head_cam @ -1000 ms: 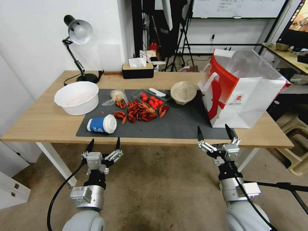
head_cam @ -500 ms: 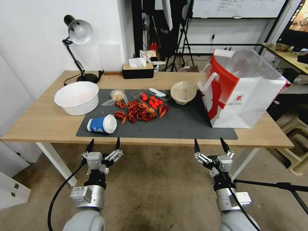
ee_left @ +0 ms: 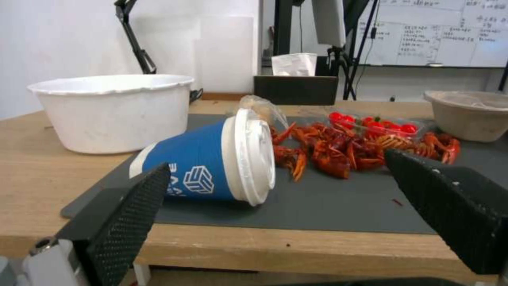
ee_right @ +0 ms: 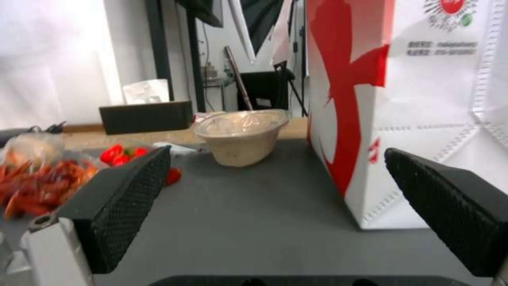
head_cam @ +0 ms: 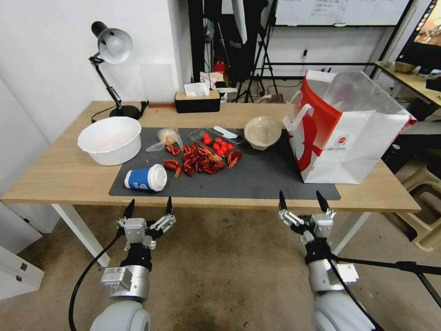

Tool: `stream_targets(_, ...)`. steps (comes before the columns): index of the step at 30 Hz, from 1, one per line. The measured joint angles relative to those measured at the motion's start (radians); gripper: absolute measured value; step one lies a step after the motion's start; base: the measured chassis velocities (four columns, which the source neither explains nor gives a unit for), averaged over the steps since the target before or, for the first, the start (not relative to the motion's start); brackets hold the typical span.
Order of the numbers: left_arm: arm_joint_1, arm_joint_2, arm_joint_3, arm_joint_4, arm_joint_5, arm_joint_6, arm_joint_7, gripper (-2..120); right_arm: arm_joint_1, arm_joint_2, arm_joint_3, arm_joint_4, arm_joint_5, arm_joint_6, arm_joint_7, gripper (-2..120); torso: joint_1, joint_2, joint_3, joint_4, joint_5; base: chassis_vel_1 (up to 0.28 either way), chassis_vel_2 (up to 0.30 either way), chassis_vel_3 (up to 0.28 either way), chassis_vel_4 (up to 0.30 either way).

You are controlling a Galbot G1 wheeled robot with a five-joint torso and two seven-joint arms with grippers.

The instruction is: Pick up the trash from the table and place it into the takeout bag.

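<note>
The right gripper [head_cam: 303,201] had sunk a little over the last second, by the takeout bag [head_cam: 363,142] just off the near edge of the tabletop, fingers spread wide and holding nothing. By my read that was the start of a reach, not a retreat. The left gripper [head_cam: 148,207] had not budged, parked off the near edge with its jaws apart and empty, lined up on the blue-and-white paper cup [head_cam: 145,178], which lay on its side on the dark grey mat [head_cam: 257,181] close to that edge. The beige lidded bowl [head_cam: 262,132] sat farther back on the mat, just beside the bag's red side. The small clear plastic bag [head_cam: 166,137] rested by the crayfish shells [head_cam: 200,159]. Room looked fair: bare mat in front of the bowl, though the bag wall crowded its right, and the white basin [head_cam: 110,140] stood near the cup's left.
</note>
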Motion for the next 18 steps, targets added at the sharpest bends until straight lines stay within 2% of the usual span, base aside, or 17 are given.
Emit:
stream_targets(7,-0.004,0.001,0.004,0.001,0.001,0.000,0.001,100,0.129,0.001,-0.060,-0.030,0.117,-0.073,0.056,100,0.000,0.000,0.000,-0.0001,-0.0001,0.000,0.000,0.000,0.000)
stream_targets(8,-0.006,0.003,0.006,0.002,0.001,0.001,0.002,100,0.197,0.004,-0.080,-0.049,0.200,-0.102,0.075,100,0.000,0.000,0.000,0.0004,0.0000,0.000,0.000,0.000,0.000)
stream_targets(10,-0.010,0.007,0.009,0.004,0.001,0.005,0.003,100,0.221,0.005,-0.081,-0.057,0.237,-0.113,0.080,100,0.000,0.000,0.000,0.0006,-0.0001,0.000,0.000,0.000,0.000)
stream_targets(11,-0.015,0.010,0.013,0.008,0.002,0.008,0.006,100,0.272,0.008,-0.084,-0.077,0.305,-0.130,0.092,100,0.000,0.000,0.000,-0.0008,-0.0003,0.000,0.000,0.000,0.000)
stream_targets(14,-0.012,0.008,0.013,0.010,0.003,0.009,0.007,100,0.388,0.015,-0.107,-0.125,0.433,-0.169,0.119,100,0.000,0.000,0.000,0.0001,-0.0001,0.000,0.000,0.000,0.000)
stream_targets(18,-0.012,0.006,0.009,0.010,0.003,0.009,0.007,100,0.479,0.031,-0.133,-0.174,0.525,-0.195,0.151,100,0.000,0.000,0.000,0.0000,-0.0002,0.000,0.000,0.000,0.000)
